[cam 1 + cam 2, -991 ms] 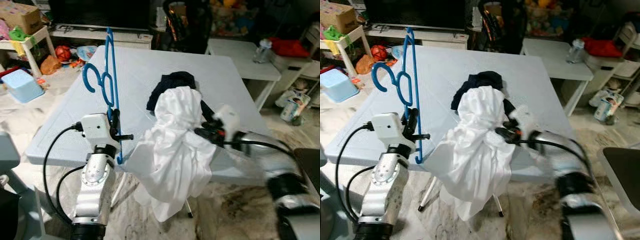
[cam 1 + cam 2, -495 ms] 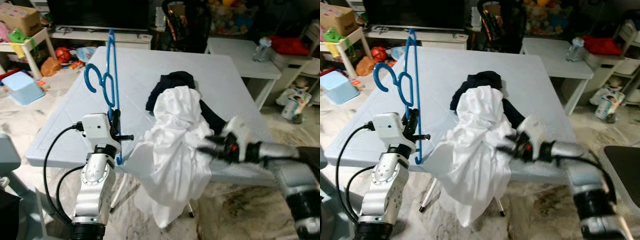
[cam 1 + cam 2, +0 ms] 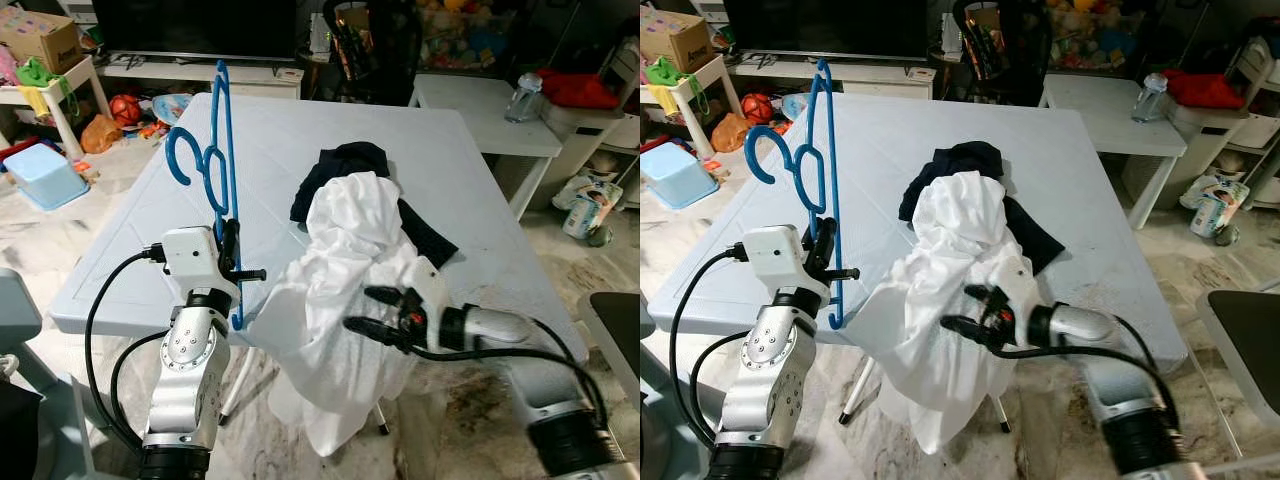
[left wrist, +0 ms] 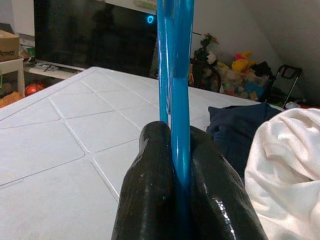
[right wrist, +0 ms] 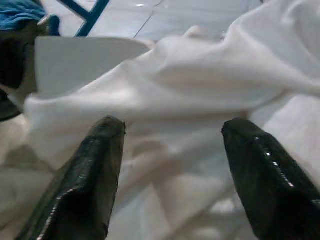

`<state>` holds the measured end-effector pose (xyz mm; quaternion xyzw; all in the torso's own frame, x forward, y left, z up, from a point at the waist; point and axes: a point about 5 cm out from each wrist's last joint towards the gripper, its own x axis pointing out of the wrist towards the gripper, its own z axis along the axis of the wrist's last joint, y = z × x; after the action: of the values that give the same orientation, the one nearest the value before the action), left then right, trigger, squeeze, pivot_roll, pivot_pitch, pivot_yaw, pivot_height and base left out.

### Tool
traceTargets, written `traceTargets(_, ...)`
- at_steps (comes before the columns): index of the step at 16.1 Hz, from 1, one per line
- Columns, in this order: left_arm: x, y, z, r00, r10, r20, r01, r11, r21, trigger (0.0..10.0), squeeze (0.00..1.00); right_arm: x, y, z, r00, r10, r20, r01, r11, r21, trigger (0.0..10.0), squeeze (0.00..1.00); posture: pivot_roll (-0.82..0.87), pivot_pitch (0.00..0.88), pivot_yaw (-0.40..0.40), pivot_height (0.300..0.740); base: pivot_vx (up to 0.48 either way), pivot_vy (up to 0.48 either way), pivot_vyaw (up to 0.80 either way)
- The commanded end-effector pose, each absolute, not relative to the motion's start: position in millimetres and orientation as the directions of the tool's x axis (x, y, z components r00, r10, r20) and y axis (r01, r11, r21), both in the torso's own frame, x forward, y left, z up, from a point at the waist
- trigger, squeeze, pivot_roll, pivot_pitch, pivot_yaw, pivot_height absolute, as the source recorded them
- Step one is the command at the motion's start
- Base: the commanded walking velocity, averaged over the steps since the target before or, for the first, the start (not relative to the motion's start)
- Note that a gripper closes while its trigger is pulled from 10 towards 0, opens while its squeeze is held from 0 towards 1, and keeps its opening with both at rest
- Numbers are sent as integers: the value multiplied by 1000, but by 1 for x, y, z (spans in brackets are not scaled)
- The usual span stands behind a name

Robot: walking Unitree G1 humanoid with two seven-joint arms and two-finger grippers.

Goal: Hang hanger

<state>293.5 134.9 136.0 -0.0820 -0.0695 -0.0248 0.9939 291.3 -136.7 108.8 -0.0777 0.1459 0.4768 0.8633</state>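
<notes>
My left gripper is shut on a blue plastic hanger and holds it upright at the table's near left edge, its hook pointing left. In the left wrist view the hanger's bar runs up between the two black fingers. A white garment lies heaped on the table and spills over the near edge; a dark garment lies under it. My right gripper is open in front of the hanging white cloth, its fingers spread with the white garment just beyond them.
The white folding table has bare surface at the far side and left. A second low white table with a bottle stands to the right. A blue box, toys and a TV stand crowd the floor at the left and back.
My right gripper has swung left from the table's right side to the front of the hanging white garment. The left gripper and the hanger have stayed put.
</notes>
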Motion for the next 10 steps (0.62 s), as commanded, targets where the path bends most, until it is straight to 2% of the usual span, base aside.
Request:
traceTargets(1,293,133,127,994,-52,93,66,986,-154,10000,0,295,-135,116,542,779,-314,-830,555,-56,10000,1000,-51,0,-35,740,0,0,0)
traceTargets(2,293,133,128,994,-53,94,67,986,-154,10000,0,299,-134,116,584,750,-312,-806,583,-107,10000,1000,-51,0,-35,740,0,0,0)
traceTargets(3,294,133,128,994,-54,95,68,986,-155,10000,0,306,-131,117,645,708,-287,-760,632,-150,10000,820,-52,0,-34,740,0,0,0)
traceTargets(4,294,133,128,994,-54,96,68,986,-155,10000,0,306,-130,117,643,710,-286,-762,630,-150,10000,820,-50,0,-34,740,0,0,0)
traceTargets(5,294,133,128,994,-55,94,69,985,-156,10000,0,303,-125,114,625,718,-305,-777,607,-165,10000,0,-49,0,-34,740,0,0,0)
traceTargets(10,293,133,128,994,-56,93,70,985,-157,10000,0,289,-106,87,573,711,-408,-810,567,-150,10000,0,-44,0,-34,740,0,0,0)
